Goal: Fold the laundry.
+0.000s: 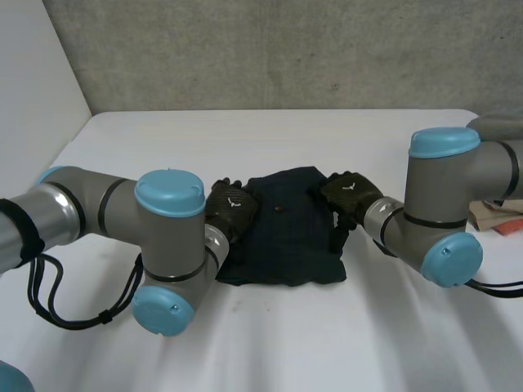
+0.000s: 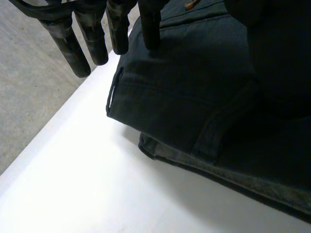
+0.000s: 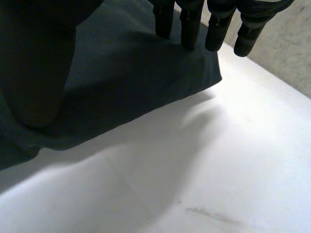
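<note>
Flanking the folded dark trousers in the middle of the table | your left hand on their left edge, right hand on their right, equally near | fingers straight, tips resting on cloth, gripping nothing.

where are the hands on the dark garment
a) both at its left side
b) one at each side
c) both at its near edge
b: the left hand is at the garment's left side and the right hand at its right side, fingers straight.
</note>
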